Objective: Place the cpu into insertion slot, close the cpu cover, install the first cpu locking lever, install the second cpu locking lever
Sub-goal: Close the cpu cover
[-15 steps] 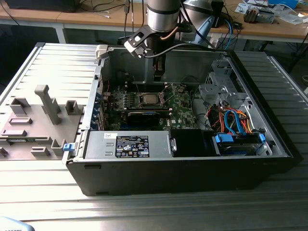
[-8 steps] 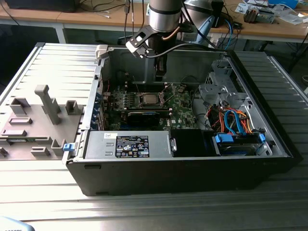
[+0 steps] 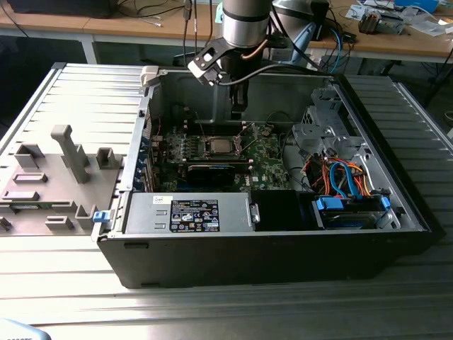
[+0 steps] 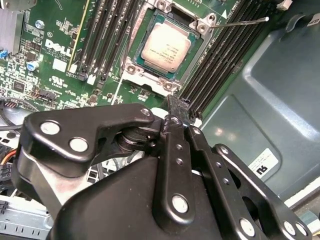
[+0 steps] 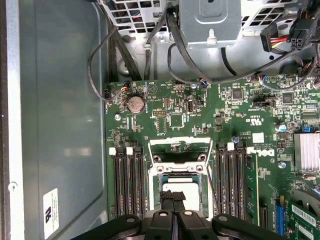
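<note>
The cpu [image 4: 165, 47] lies flat in the insertion slot [image 5: 154, 176] on the green motherboard [image 3: 265, 159], its silvery-tan top showing. The silver cpu cover [image 4: 196, 50] stands open, swung up off the chip. One thin wire locking lever [image 4: 245, 21] sticks out free over the memory slots. A second thin rod [image 4: 119, 82] runs along the opposite side of the socket. My gripper [image 4: 178, 106] hovers just above the board beside the socket, fingers shut with nothing between them. In the exterior view the gripper [image 3: 238, 110] hangs inside the case above the socket's far side.
Black memory slots [image 5: 125, 175] flank the socket on both sides. A drive cage with orange and blue cables [image 3: 343, 177] fills the exterior view's right of the case, and the power supply [image 3: 187, 212] is at the front. Case walls [image 5: 60, 125] stand close around.
</note>
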Controlling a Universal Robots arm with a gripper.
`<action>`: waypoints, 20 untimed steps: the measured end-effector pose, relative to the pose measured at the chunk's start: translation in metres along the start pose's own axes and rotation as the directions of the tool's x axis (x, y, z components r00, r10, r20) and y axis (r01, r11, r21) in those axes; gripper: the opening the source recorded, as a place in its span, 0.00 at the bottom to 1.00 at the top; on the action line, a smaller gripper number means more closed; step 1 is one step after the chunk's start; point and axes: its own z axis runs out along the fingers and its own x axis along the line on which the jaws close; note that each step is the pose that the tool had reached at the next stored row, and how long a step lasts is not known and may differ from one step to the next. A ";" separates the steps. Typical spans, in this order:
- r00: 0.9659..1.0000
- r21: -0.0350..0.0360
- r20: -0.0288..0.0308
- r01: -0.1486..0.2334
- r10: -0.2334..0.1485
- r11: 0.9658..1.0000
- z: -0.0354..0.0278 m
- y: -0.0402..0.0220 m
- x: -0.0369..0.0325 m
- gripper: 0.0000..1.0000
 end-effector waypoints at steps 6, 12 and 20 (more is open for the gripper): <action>1.000 0.000 0.000 0.000 0.000 1.000 0.0003 0.0028 0.0001 0.11; 1.000 0.000 0.000 0.000 0.000 1.000 0.0006 0.0052 0.0001 0.11; 1.000 0.000 0.000 0.000 0.000 1.000 0.0010 0.0086 0.0002 0.11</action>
